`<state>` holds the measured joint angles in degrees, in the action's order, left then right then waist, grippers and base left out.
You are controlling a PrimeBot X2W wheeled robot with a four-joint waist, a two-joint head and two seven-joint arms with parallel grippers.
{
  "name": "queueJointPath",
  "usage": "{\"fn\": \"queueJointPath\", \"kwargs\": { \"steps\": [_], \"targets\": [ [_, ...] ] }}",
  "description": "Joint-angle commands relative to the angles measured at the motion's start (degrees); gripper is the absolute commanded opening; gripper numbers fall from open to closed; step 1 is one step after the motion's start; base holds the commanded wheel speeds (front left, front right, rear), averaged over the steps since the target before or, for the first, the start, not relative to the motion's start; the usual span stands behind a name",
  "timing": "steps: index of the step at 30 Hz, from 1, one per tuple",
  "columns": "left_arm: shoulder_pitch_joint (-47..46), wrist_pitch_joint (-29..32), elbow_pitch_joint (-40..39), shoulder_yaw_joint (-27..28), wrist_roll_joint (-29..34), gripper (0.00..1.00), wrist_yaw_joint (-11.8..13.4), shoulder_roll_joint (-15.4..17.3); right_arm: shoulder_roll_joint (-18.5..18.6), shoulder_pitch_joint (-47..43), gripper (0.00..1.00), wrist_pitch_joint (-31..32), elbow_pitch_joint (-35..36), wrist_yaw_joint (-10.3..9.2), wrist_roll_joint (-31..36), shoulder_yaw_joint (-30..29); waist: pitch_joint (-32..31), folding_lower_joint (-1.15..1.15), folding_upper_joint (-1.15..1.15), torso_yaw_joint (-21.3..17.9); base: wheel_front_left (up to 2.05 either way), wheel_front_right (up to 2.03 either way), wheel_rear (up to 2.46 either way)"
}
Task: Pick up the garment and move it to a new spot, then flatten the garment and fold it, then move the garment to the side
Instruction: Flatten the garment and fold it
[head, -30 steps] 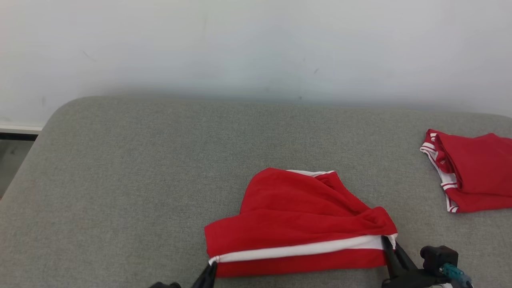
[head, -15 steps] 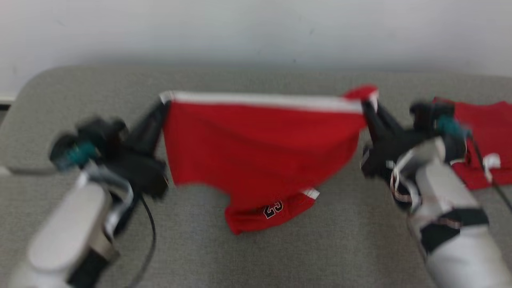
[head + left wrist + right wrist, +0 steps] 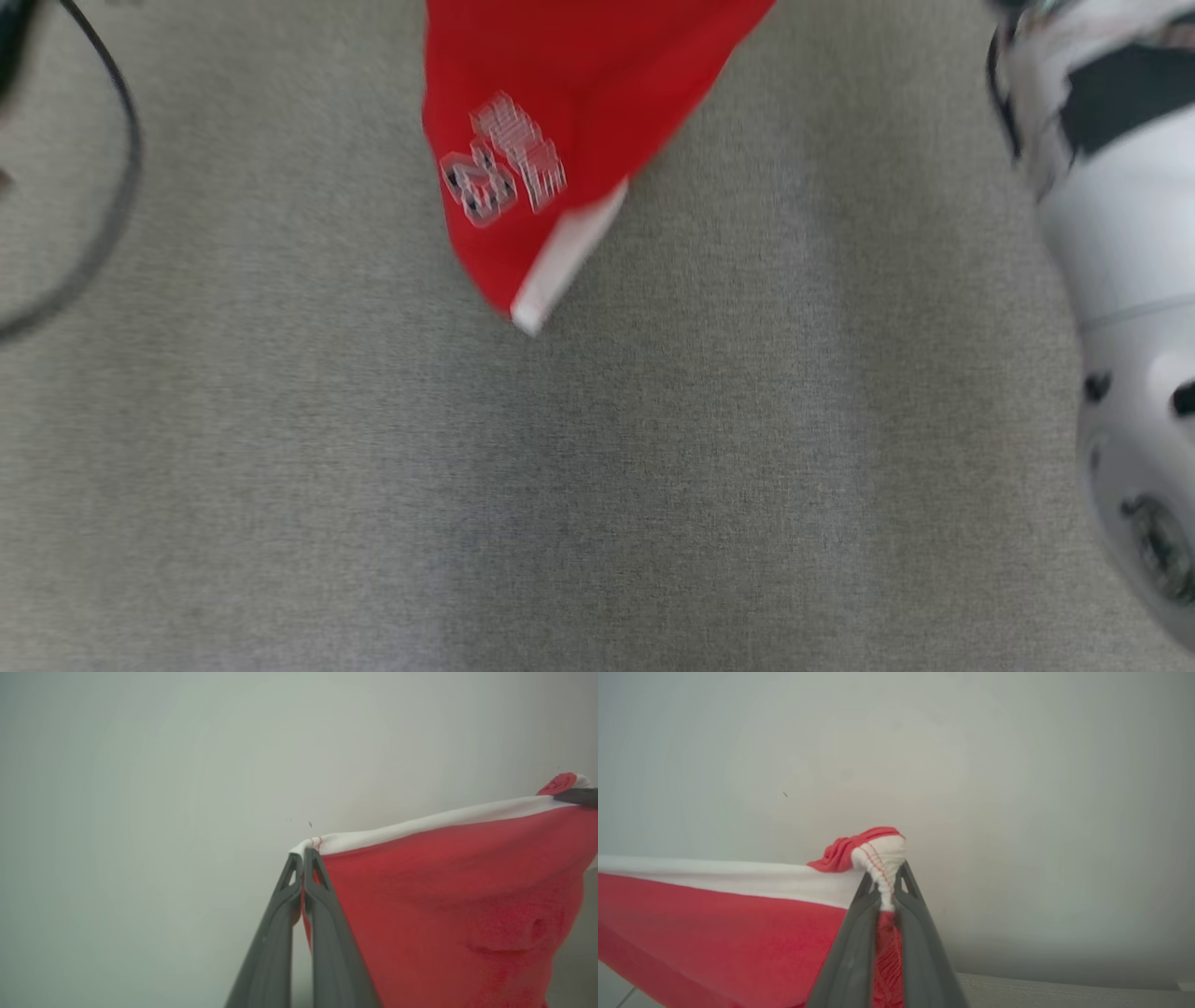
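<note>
Left pincer (image 3: pixel 303 856) is clamped on one top corner of the garment (image 3: pixel 444 905), right pincer (image 3: pixel 885 877) on the other. The top edge runs stretched between the two. From the left pincer the cloth goes off right, ending at the right pincer's finger (image 3: pixel 579 797). From the right pincer it goes off left. The rest of the garment hangs below both pincers, over the desk (image 3: pixel 653 485). Can't tell if its lowest corner touches the desk. Wall (image 3: pixel 140 788) is behind both pincers, past the desk's far edge. My right forearm (image 3: pixel 1120 233) is right of the hanging cloth, a cable (image 3: pixel 133 159) is left of it.
</note>
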<state>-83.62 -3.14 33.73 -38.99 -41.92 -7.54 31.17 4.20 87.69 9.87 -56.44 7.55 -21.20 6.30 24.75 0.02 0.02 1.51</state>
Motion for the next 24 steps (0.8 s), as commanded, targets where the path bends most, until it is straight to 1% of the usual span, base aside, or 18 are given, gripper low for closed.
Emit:
{"fn": "queueJointPath", "kwargs": {
  "steps": [1,6,12,18,24],
  "targets": [
    [-1.2,-0.3,0.4,-0.1,-0.5,0.0,0.1,0.4,-0.2,0.9,0.0,-0.4,-0.4,-0.16,0.5,-0.2,4.3,-0.02,-0.02,-1.7,0.0,0.0,0.0],
    [-11.2,-1.6,3.7,-2.7,-2.8,0.0,0.1,1.2,-0.8,9.4,0.0,-3.4,-6.6,-0.16,3.5,-3.3,4.4,-0.02,-0.02,-1.2,0.0,0.0,0.0],
    [-16.7,-3.1,6.7,-7.3,-4.9,0.0,0.2,1.1,-0.7,13.3,0.0,-6.7,-12.5,-0.16,6.3,-6.0,3.9,-0.02,-0.02,0.1,0.0,0.0,0.0],
    [-20.0,-3.9,9.7,-11.6,-7.3,0.0,0.2,0.9,0.4,16.1,0.0,-7.7,-15.7,-0.17,8.6,-9.1,3.8,-0.02,-0.02,0.9,0.0,0.0,0.0],
    [-24.0,-4.6,12.7,-14.3,-9.5,0.0,0.2,0.2,0.0,19.6,0.0,-8.0,-16.6,-0.17,12.4,-11.4,4.0,-0.02,-0.02,1.5,0.0,0.0,0.0]
  ]
}}
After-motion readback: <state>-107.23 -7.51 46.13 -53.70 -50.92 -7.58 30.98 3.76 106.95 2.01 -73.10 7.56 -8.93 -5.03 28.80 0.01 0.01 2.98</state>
